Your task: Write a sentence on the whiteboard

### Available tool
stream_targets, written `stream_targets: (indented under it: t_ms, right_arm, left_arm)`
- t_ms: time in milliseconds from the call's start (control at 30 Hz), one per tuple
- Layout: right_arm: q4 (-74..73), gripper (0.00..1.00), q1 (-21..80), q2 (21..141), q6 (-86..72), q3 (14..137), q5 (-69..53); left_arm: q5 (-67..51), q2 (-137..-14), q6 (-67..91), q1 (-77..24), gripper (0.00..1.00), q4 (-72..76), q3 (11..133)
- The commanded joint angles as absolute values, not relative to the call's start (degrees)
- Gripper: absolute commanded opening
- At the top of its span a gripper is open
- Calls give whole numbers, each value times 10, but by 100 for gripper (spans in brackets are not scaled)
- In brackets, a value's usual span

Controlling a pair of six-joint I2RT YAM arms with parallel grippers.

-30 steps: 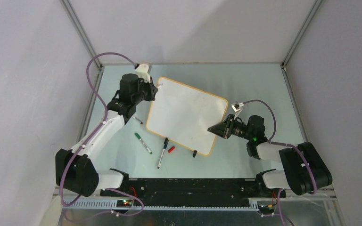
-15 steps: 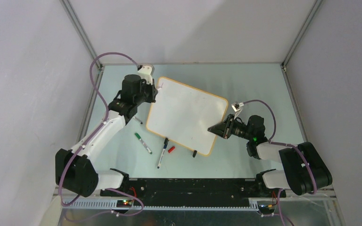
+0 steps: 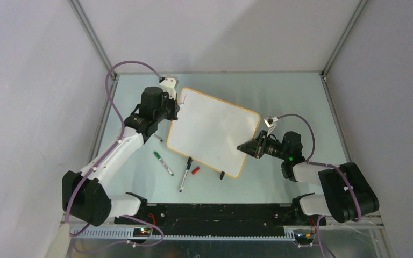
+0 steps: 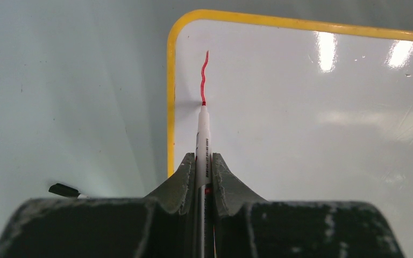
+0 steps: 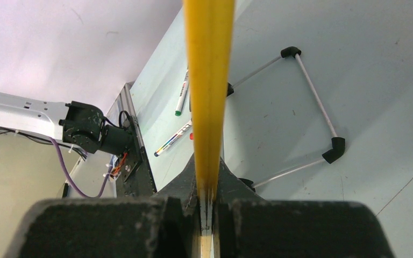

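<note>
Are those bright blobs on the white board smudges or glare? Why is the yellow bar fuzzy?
Left wrist view: lamp reflections on the glossy white board with the yellow frame; the red marker stroke is sharp. Right wrist view: the bar is that board's frame edge, blurred by sitting so close to the lens.

the left wrist view crops the whiteboard point(image 4: 312, 134).
</note>
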State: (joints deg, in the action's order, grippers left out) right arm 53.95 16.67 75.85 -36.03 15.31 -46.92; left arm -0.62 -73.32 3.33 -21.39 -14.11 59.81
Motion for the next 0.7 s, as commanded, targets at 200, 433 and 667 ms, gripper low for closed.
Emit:
stream_targets:
  t_ms: [200,433,667]
  right_arm:
    - [572,0,165,748,-325,155,-463]
    - [572,0,165,749,-324,155,-462]
    - [572,0,166,749,-324,155,-462]
  left_arm:
    - [6,-716,15,-227,0,-153,616]
    - [-32,-715,17,-228,0,-149,616]
    - [-49,-715,18,-231,0,-148,618]
